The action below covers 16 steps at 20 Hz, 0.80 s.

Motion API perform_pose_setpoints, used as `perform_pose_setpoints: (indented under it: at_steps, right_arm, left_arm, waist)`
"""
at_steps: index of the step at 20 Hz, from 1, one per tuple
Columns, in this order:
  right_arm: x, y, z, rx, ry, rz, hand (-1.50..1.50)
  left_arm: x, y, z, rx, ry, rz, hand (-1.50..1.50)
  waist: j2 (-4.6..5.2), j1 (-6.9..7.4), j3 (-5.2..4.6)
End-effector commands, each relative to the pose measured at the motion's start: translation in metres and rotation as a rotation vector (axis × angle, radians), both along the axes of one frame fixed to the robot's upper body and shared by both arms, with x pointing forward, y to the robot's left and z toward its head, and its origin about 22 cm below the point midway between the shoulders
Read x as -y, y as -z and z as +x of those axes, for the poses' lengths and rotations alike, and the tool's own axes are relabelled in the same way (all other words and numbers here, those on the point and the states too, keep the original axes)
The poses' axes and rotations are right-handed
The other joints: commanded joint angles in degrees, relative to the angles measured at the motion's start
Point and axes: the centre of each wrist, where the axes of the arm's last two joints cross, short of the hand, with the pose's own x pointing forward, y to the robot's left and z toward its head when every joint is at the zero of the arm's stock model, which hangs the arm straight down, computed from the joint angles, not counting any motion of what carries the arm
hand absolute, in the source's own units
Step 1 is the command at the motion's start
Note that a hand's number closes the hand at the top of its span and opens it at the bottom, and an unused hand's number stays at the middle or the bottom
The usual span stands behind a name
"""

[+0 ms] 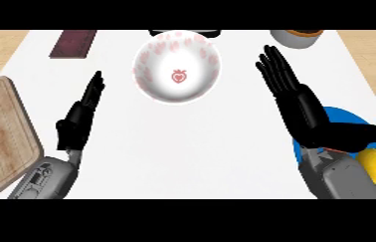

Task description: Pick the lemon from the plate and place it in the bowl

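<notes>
A white bowl (177, 66) with pink strawberry marks stands at the counter's far middle, with nothing inside. At the right edge a blue plate (348, 117) is mostly covered by my right forearm, and a yellow patch of the lemon (368, 167) shows by the lower right edge. My right hand (294, 96) is open with straight fingers pointing away, right of the bowl and above the plate's left part. My left hand (79, 114) is open at the left, fingers up, resting.
A wooden cutting board (15, 131) lies along the left edge. A dark brown block (73, 43) sits at the far left. A grey pot with orange contents (297, 37) is at the far right, and a dark object (185, 32) lies behind the bowl.
</notes>
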Motion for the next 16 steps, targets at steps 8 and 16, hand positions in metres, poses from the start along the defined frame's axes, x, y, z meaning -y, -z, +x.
perform_pose_setpoints:
  at_steps: [8, 16]
  right_arm:
    - [0.114, -0.017, -0.008, 0.052, 0.390, -0.496, -1.50]
    - [0.096, 0.003, -0.097, 0.198, 0.506, -0.570, -1.50]
  left_arm:
    - [-0.056, -0.058, 0.009, 0.160, -0.173, -0.106, 0.00]
    - [-0.071, -0.062, 0.001, 0.145, -0.160, -0.147, 0.00]
  waist:
    - [0.20, -2.15, -0.26]
    - [0.77, -1.72, 0.03]
